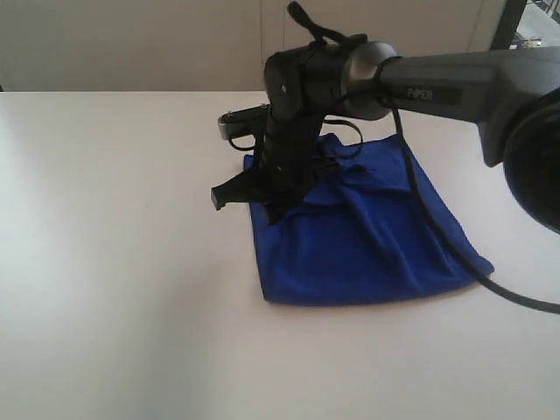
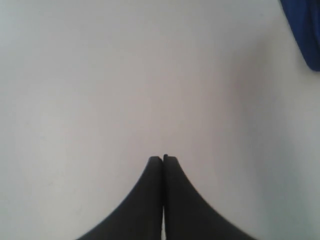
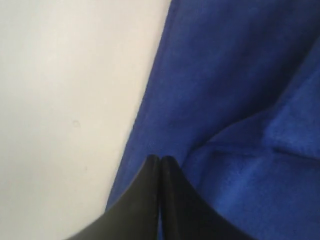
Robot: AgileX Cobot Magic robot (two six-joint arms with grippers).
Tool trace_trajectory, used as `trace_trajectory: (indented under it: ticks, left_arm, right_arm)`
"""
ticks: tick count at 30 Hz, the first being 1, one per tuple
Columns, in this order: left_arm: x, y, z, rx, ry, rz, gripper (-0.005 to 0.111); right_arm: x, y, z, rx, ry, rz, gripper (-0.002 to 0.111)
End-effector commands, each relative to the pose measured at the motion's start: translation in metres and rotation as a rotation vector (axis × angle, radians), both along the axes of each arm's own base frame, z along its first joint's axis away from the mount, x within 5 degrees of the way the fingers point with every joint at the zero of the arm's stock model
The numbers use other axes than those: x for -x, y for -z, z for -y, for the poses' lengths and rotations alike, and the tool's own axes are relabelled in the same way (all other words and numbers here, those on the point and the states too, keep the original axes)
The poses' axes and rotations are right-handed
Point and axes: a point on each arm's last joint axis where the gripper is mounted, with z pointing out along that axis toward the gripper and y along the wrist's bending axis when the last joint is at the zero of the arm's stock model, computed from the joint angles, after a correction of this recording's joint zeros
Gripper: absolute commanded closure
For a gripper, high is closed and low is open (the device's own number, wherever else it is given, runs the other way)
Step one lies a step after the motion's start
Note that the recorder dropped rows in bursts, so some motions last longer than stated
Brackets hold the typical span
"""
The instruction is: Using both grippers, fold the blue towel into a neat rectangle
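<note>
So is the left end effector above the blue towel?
No, the left end effector hangs over bare table; the blue towel lies apart.

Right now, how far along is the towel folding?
Not done: the towel lies spread out and rumpled, not yet folded into a compact stack. In hand: the right gripper, shut, sits at the towel's edge; the left gripper, shut, is over bare table. Left: smoothing the wrinkled towel and folding it into a neat rectangle.

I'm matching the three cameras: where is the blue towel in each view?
Exterior: blue towel, just right of centre.
Left wrist: only a corner, at the picture's upper right.
Right wrist: fills the picture's right half.
Shared landmark: the white table beside it.
</note>
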Motion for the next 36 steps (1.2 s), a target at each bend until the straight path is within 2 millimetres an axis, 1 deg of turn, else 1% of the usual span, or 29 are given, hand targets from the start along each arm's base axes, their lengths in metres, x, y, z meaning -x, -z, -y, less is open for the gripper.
trace_trajectory:
  ticks: [1,11,15,24,36]
  left_arm:
    - [0.003,0.001,0.001,0.011,0.000,-0.007,0.107]
    - [0.003,0.001,0.001,0.011,0.000,-0.007,0.107]
    - [0.003,0.001,0.001,0.011,0.000,-0.007,0.107]
    - [0.003,0.001,0.001,0.011,0.000,-0.007,0.107]
    - [0.003,0.001,0.001,0.011,0.000,-0.007,0.107]
  right_arm:
    - [0.002,0.011,-0.006,-0.008,-0.019,0.008,0.108]
    - [0.002,0.042,-0.009,0.008,-0.001,-0.052,0.108]
    - [0.005,0.042,-0.015,-0.048,0.019,-0.081,0.108]
    - [0.015,0.041,-0.038,-0.110,-0.005,-0.041,0.108]
    - [0.012,0.037,-0.051,-0.237,0.071,0.001,0.108]
